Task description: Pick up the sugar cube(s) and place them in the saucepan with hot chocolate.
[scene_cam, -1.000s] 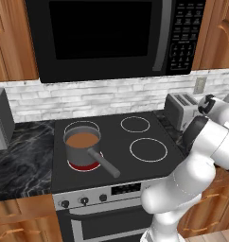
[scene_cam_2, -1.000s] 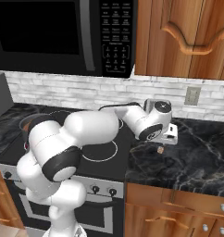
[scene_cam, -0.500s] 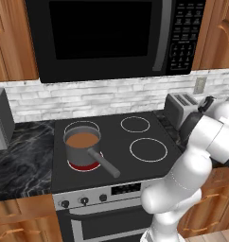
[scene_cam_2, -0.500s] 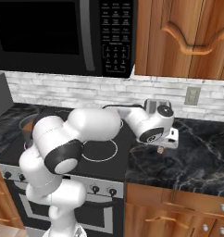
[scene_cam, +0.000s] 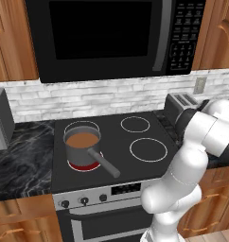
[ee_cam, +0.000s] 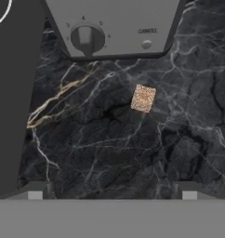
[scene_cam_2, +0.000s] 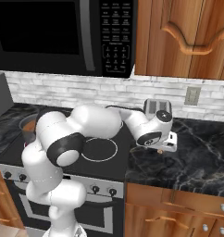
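Hovering over the dark bench, fingers spread wide, holding nothing. Sugar cube lying just in front of the toaster, well away from the saucepan. Probably light, crumbly; best pinched gently across two flat sides.

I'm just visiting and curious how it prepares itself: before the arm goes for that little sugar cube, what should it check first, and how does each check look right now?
1. Gripper open: ok.
2. Sugar cube in sight on the black marble counter: ok.
3. Cube centred between the fingertips: not ok, it sits off to one side.
4. Cube free of the toaster: ok, a gap shows.
5. Saucepan of hot chocolate upright on the stove: ok.
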Motion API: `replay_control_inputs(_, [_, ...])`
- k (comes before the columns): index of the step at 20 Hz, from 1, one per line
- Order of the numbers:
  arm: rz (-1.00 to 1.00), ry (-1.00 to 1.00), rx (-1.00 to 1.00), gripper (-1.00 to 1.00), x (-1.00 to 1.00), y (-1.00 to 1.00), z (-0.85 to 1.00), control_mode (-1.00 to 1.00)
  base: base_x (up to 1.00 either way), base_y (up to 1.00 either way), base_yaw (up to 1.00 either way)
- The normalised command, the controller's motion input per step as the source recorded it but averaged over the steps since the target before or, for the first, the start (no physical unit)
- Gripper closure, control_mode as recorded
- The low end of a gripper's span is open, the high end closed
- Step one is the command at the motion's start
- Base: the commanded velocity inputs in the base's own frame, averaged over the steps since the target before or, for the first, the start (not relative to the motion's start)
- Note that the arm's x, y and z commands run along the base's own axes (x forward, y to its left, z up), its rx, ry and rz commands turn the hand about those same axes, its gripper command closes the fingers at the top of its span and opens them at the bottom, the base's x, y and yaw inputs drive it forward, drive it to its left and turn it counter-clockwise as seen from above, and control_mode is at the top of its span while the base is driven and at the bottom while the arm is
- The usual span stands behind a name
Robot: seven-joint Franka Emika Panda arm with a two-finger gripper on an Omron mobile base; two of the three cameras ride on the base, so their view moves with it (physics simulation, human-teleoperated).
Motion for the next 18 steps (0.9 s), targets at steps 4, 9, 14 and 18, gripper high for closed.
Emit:
replay_control_inputs(4, [0.0, 0.0, 0.0, -1.0, 0.14, 0.0, -0.03, -1.0, 0.0, 0.0, 0.0])
replay_control_inputs(9, [0.01, 0.0, 0.0, -1.0, 0.06, 0.0, 0.0, -1.0, 0.0, 0.0, 0.0])
replay_control_inputs(14, [0.02, 0.0, 0.0, -1.0, 0.12, 0.0, 0.0, -1.0, 0.0, 0.0, 0.0])
replay_control_inputs(18, [0.03, 0.0, 0.0, -1.0, 0.08, 0.0, -0.04, -1.0, 0.0, 0.0, 0.0])
